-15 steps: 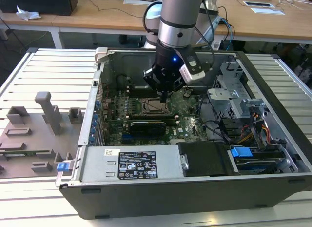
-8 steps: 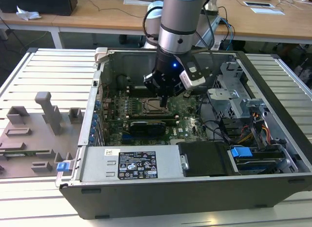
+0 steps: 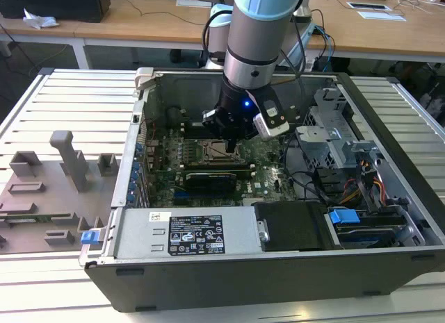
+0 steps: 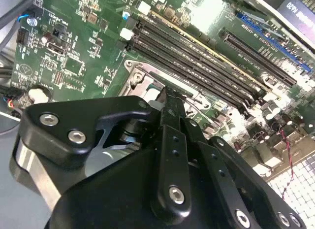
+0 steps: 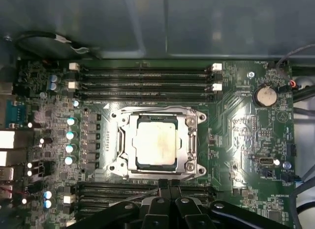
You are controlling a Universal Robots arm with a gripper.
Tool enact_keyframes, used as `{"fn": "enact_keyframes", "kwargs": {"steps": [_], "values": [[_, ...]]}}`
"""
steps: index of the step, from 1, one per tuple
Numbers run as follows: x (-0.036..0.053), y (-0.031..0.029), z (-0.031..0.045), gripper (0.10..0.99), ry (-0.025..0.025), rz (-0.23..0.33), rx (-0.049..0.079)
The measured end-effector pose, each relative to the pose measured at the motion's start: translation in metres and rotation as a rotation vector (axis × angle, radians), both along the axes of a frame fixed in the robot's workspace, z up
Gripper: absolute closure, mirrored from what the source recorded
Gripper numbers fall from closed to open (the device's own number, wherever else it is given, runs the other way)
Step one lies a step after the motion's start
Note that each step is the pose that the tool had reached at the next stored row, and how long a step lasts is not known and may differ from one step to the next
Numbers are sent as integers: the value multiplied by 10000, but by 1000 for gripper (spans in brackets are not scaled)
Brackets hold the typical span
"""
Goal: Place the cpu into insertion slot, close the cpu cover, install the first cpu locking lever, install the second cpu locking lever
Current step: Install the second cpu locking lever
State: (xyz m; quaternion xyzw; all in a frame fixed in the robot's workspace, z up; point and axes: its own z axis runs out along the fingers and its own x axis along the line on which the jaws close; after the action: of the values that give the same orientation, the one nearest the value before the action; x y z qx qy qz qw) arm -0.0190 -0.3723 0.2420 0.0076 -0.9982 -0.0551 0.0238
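Note:
The cpu [image 5: 156,143], a dull silver square, lies flat in the insertion slot [image 5: 114,166] on the green board. The silver cpu cover [image 5: 190,140] lies down around it, framing the chip. In the first wrist view my gripper [image 5: 170,183] sits just off one edge of the socket, its black fingers pressed together with nothing between them. In the second wrist view the gripper [image 4: 170,97] hangs close over the socket's silver rim [image 4: 140,77]. The exterior view shows the gripper [image 3: 228,144] low inside the open computer case, over the socket [image 3: 220,153].
Long black memory slots [image 5: 145,76] flank the socket on two sides. A coin battery [image 5: 265,96] sits farther off. In the exterior view, a power supply box [image 3: 188,233], case walls and a drive cage with a blue tab [image 3: 343,216] surround the board. A grey fixture tray [image 3: 49,191] lies outside, at that view's left.

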Motion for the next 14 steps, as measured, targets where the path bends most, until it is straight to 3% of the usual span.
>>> {"fn": "enact_keyframes", "kwargs": {"steps": [5,10,14], "values": [[-29,-132,-21,980,0,0,440],[-107,-185,-72,980,0,0,594],[-246,-188,-142,980,0,2,652]]}}
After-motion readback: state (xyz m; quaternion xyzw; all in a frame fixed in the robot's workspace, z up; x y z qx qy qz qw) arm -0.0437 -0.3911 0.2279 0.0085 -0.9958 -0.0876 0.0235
